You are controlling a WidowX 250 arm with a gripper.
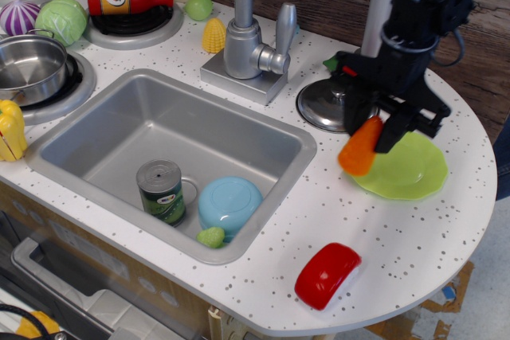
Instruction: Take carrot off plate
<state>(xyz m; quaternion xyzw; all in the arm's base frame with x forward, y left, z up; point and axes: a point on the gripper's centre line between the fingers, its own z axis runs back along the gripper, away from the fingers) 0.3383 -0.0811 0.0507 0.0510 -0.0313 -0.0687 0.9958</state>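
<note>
My gripper is shut on the carrot, a small orange cone, and holds it tilted in the air over the left edge of the lime-green plate. The carrot's wide end hangs out to the left, above the speckled counter between the plate and the sink. The plate lies flat at the right end of the counter and nothing is on it. The arm hides part of the steel lid and the red chili behind it.
A steel lid lies just behind the plate. A red object sits on the counter's front edge. The sink holds a can, a blue bowl and a small green piece. The faucet and corn stand behind.
</note>
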